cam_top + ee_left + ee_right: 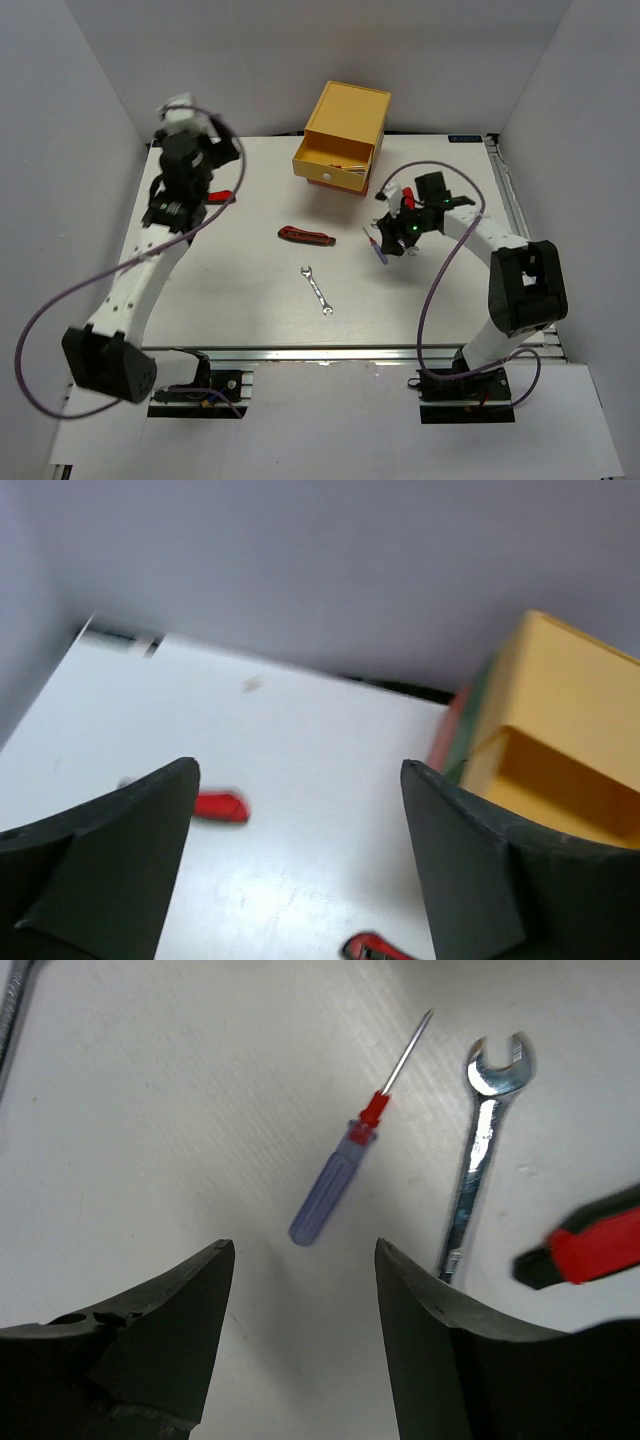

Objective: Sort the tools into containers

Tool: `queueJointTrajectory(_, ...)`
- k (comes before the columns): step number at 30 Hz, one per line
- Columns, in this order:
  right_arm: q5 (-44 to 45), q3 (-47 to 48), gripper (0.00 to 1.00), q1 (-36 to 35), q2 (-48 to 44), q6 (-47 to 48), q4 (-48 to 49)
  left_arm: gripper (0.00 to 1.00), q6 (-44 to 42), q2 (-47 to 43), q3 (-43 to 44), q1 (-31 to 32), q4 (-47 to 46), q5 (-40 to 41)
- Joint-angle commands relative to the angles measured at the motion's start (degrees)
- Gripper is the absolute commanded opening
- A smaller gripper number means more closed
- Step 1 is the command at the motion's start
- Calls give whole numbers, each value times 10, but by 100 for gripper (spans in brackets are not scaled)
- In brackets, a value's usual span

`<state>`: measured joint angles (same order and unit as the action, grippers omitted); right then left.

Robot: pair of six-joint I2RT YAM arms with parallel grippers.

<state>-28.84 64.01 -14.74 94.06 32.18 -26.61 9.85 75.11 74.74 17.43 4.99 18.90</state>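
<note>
The stacked drawers (345, 135) stand at the back, and the yellow top drawer (333, 165) is pulled open with tools inside. My right gripper (388, 240) is open and empty just above a blue-handled screwdriver (377, 250). In the right wrist view the gripper (305, 1245) hovers over the screwdriver (335, 1185), with a silver wrench (485, 1150) and a red-and-black tool (590, 1250) to its right. My left gripper (195, 160) is open and empty, raised at the back left. In the left wrist view it (298, 770) looks over a red tool (220, 806) towards the yellow drawer (560, 750).
A red-and-black knife-like tool (306, 236) lies mid-table, with a silver wrench (317, 288) nearer the front. A red tool (222, 197) lies by the left arm. White walls enclose the table on three sides. The green and orange-red drawers (455, 730) show below the yellow one.
</note>
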Motion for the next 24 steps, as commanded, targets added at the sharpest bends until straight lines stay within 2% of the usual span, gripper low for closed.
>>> queueJointTrajectory(1, 105, -30, 66, -48, -14, -123, 88, 94, 216, -59, -120, -62, 95, -14)
queueJointTrajectory(5, 217, -40, 66, -84, 26, -182, 153, 95, 301, -129, -248, -86, 59, -49)
queueJointTrajectory(7, 236, -33, 64, -85, 39, -189, 161, 95, 335, -148, -300, -87, 42, -55)
queueJointTrajectory(11, 264, -35, 62, -86, 65, -195, 184, 95, 350, -171, -334, -88, 30, -62)
queueJointTrajectory(18, 246, -53, 52, -90, 90, -200, 199, 95, 352, -175, -350, -88, 25, -65)
queueJointTrajectory(20, 237, -65, 45, -91, 88, -201, 201, 95, 355, -175, -355, -88, 19, -67)
queueJointTrajectory(23, 228, -78, 28, -91, 74, -194, 197, 95, 359, -175, -362, -88, 12, -69)
queueJointTrajectory(24, 223, -92, 16, -90, 65, -187, 196, 95, 359, -175, -364, -88, 10, -70)
